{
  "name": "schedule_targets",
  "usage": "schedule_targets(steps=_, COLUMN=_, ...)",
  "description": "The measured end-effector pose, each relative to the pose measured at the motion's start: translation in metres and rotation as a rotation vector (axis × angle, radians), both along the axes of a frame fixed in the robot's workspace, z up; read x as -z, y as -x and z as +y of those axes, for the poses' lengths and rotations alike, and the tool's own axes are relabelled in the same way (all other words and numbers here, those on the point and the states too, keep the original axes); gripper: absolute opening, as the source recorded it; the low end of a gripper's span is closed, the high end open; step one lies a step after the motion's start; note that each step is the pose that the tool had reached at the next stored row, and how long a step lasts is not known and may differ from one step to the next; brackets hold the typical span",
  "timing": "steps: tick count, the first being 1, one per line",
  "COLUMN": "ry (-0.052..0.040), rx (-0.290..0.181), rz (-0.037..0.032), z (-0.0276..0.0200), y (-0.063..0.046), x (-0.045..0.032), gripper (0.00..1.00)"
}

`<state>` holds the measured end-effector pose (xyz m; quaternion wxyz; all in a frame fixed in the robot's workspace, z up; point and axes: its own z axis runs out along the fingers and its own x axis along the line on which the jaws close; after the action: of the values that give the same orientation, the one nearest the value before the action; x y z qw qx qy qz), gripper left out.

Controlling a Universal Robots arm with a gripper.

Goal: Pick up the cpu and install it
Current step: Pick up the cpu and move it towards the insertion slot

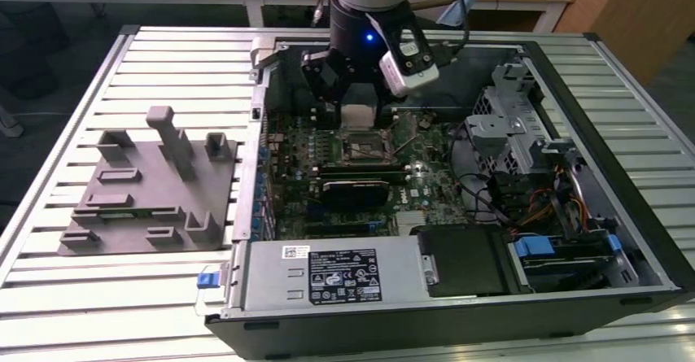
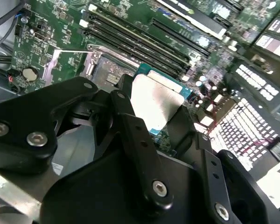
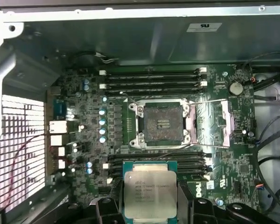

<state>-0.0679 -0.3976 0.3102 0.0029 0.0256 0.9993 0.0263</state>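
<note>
- cpu (image 3: pixel 149 193) is pinched edge-on between the two black fingers (image 3: pixel 185 207) of the gripper (image 3: pixel 149 206), one finger on each side and the shiny metal top facing the first wrist view
- so the fingers are closed on the chip, touching its green rim on both sides
- it's up in the air over the motherboard (image 3: pixel 79 121), not sitting in anything
- socket (image 3: pixel 160 123) is bare and its metal plate (image 3: pixel 210 123) is flipped open next to it
- in the first wrist view the chip lines up over the memory slots (image 3: pixel 158 161) beside the socket, apart from the socket itself
- second wrist view has the same grip from behind: cpu (image 2: pixel 154 100) showing between the fingers (image 2: pixel 126 112)
- exterior view: gripper (image 1: pixel 356 108) hangs inside the open computer case (image 1: pixel 624 240) with the cpu (image 1: pixel 356 115) near the socket (image 1: pixel 366 145)
- grey tray (image 1: pixel 142 191) sits on the slatted table (image 1: pixel 109 297), at the exterior view's left, well apart from the case
</note>
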Motion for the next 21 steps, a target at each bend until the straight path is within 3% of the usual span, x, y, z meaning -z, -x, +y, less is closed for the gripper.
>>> schedule_targets(steps=7, ry=-0.0001, rx=0.000, rz=0.0049, z=0.0098, y=-0.010, x=0.0115, gripper=0.54)
schedule_targets(steps=15, ry=0.0010, rx=-0.002, rz=0.0058, z=0.0236, y=-0.011, x=0.0239, gripper=0.54)
schedule_targets(steps=21, ry=0.0028, rx=-0.006, rz=-0.0014, z=0.0311, y=-0.011, x=0.0314, gripper=0.54)
